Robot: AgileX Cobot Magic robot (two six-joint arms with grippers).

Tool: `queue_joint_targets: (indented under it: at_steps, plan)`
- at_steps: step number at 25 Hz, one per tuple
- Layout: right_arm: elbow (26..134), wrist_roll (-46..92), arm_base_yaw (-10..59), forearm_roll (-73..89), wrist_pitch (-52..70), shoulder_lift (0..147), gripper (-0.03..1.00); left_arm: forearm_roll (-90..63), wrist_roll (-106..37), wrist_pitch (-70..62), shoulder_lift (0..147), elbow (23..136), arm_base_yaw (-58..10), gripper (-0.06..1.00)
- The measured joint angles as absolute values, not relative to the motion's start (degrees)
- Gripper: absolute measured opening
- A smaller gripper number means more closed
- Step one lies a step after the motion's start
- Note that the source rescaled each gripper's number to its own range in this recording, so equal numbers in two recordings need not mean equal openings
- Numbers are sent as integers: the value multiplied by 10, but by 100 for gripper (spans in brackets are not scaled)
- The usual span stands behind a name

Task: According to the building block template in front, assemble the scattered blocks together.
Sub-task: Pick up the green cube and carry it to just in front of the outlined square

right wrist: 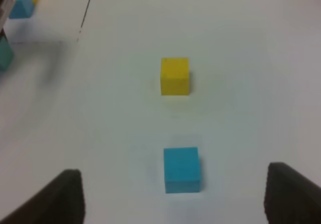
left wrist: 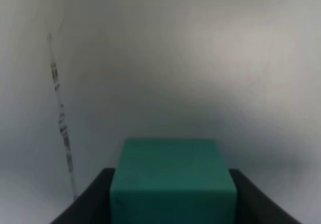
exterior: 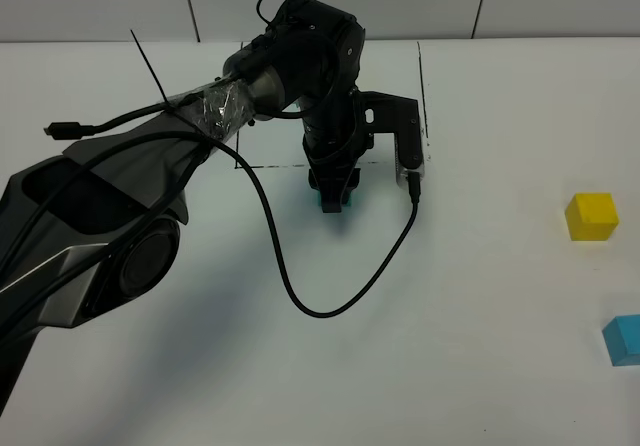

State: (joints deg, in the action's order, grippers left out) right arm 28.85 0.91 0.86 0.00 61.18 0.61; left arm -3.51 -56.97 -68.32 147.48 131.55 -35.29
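- Three loose cubes, one of them in hand: the left fingers (left wrist: pixel 95 201) are clamped on the teal-green block (left wrist: pixel 173 179), one dark finger against each side face.
- That block hangs low at the surface (exterior: pixel 480 366), just outside the near edge of the black outline (exterior: pixel 421 86). I cannot tell whether it touches down.
- The template (right wrist: pixel 22 0) lies inside the outline, a little beyond the held cube; from the high view the left arm hides it.
- The right fingers (right wrist: pixel 293 194) stand apart with nothing between them.
- The blue block (right wrist: pixel 181 169) lies straight ahead of them, faces square to the gap. The yellow block (right wrist: pixel 175 76) stands beyond it on the same line, apart from it.
- Both sit well to the right of the green cube, so the right arm looks the nearer one for them.
- In the way: blue comes before yellow, and a black cable (exterior: pixel 300 301) loops over the surface between the two arms.
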Motion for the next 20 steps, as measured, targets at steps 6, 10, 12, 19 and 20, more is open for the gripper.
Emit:
queue_joint_targets:
  at_steps: [6, 10, 12, 19, 20]
  plan:
    - [288, 9, 9, 0, 612, 6, 51, -35, -570, -683, 1480, 1319, -353, 2]
    - [288, 9, 9, 0, 612, 6, 51, -35, -568, -683, 1481, 1320, -353, 2]
    - [288, 9, 9, 0, 612, 6, 51, -35, -567, -683, 1481, 1320, -353, 2]
    - [288, 10, 9, 0, 612, 6, 51, -35, -556, -683, 1481, 1321, -353, 2]
    - [288, 10, 9, 0, 612, 6, 51, -35, -556, -683, 1481, 1321, -353, 2]
